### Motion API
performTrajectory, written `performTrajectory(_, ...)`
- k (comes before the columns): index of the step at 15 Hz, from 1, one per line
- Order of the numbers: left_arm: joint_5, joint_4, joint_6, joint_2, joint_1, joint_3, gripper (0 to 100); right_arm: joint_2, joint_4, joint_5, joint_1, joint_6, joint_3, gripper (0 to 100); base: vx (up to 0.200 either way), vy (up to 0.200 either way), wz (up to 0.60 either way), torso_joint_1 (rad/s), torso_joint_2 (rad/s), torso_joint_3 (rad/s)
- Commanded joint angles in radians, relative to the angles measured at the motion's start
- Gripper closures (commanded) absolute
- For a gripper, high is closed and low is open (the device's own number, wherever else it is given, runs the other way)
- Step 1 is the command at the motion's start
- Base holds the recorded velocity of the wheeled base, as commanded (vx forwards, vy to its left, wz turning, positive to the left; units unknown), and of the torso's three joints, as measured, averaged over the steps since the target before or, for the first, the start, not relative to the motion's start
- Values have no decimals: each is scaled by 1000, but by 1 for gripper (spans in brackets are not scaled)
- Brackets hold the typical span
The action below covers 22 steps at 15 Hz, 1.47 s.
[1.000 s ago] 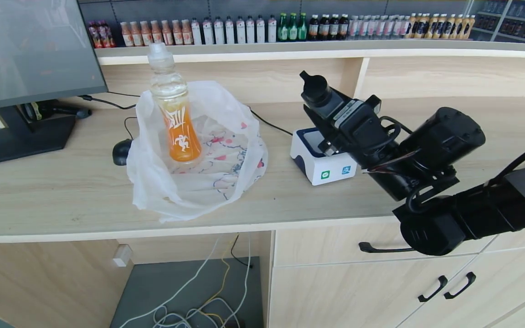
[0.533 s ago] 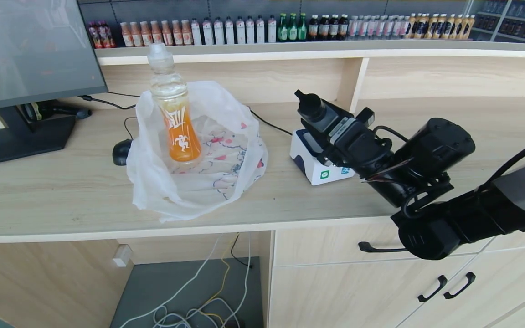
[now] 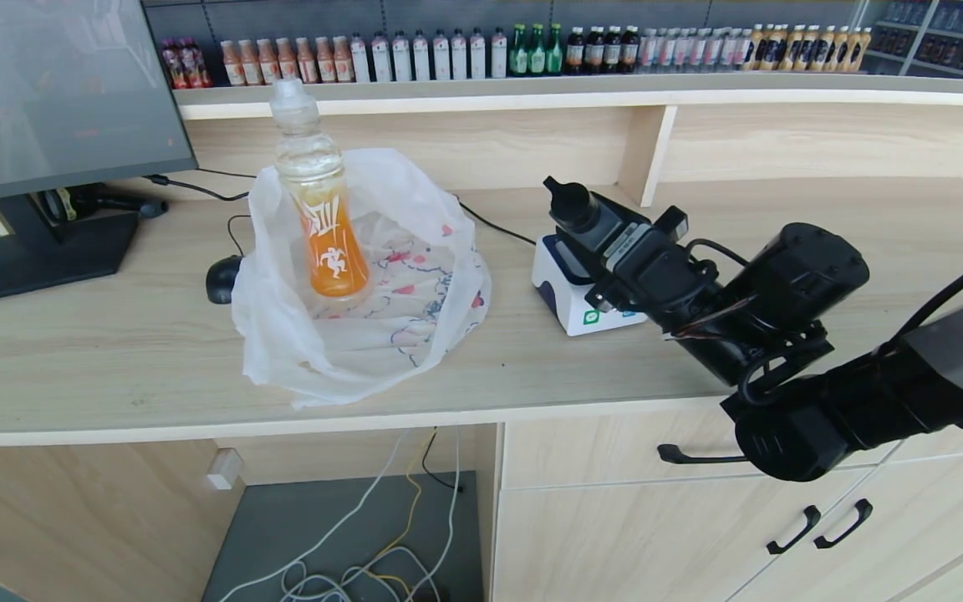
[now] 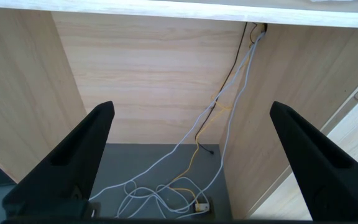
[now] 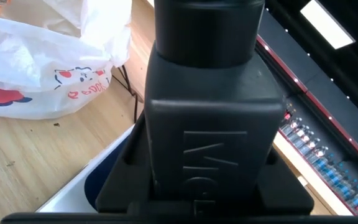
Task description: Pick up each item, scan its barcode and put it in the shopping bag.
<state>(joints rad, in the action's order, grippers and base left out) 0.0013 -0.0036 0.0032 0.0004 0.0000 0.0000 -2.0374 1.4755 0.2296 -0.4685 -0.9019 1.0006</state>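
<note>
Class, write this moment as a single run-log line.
right gripper: shut on black bottle, above scanner | left gripper: open, below counter | orange bottle: upright in shopping bag

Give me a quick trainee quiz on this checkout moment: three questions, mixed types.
1. True or false: the orange bottle stands upright inside the shopping bag.
2. What does the right gripper hold near the scanner? A) a mouse B) a dark bottle C) nothing
3. Fill in: below the counter, the left gripper is ____ (open/shut).
Key: 1 true; 2 B; 3 open.
</note>
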Motion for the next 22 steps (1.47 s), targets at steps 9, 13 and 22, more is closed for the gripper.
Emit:
performTrajectory(9, 0, 1, 0, 0, 0, 0, 0, -4, -4, 2, -1, 1, -10, 100, 0, 0, 0, 0, 0, 0)
performTrajectory(13, 0, 1, 0, 0, 0, 0, 0, -1, -3, 2, -2, 6, -7, 100, 0, 0, 0, 0, 0, 0)
performTrajectory(22, 0, -1, 0, 0, 0, 0, 0, 129, -95, -3, -27, 78, 16, 100, 0, 0, 0, 0, 0, 0)
